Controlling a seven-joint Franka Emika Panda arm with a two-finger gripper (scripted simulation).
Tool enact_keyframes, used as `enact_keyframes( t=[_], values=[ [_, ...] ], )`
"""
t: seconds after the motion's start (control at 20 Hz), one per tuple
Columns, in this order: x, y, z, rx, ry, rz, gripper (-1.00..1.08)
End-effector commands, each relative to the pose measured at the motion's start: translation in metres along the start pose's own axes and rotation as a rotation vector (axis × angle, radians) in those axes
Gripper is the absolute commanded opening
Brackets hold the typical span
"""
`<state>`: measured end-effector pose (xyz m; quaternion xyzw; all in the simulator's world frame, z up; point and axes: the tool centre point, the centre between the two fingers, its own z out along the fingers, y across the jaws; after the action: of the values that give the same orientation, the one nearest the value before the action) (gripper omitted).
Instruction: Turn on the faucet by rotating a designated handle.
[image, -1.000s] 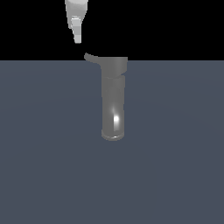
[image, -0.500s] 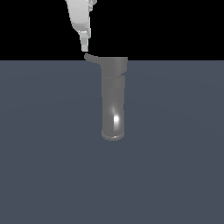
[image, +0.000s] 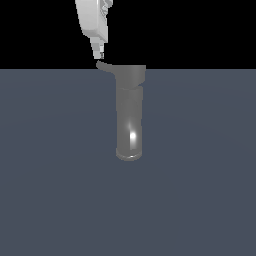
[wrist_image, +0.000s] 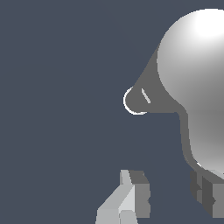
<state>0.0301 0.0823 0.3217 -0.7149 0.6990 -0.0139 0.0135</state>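
My hand (image: 99, 56), fingers apart and empty, hovers just above the handle (image: 105, 66); lower beside its tip, then push sideways around the faucet (image: 130, 115).

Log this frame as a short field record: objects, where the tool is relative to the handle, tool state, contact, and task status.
scene: simulated render, flat grey-blue surface
faucet: tall glossy grey cylinder, upright, wider top cap
handle: short curved lever sticking out from the cap toward the exterior view's left
tool: white, directly above the handle's outer tip
tool state: open; the wrist view shows two separated fingers
contact: fingertip looks at or just above the handle tip; cannot tell if touching
task status: no sign the handle has been turned yet
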Motion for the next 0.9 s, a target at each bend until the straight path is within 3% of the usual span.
enact_keyframes(
  t=[0.0,0.4,0.45,0.85],
  values=[
    [0.019,0.001,0.025,-0.039,0.000,0.037,-1.00],
    [0.019,0.002,0.024,-0.039,0.000,0.036,-1.00],
    [0.001,-0.002,0.000,0.002,0.000,0.011,-1.00],
    [0.000,0.023,0.008,-0.013,0.000,0.021,-1.00]
  ],
)
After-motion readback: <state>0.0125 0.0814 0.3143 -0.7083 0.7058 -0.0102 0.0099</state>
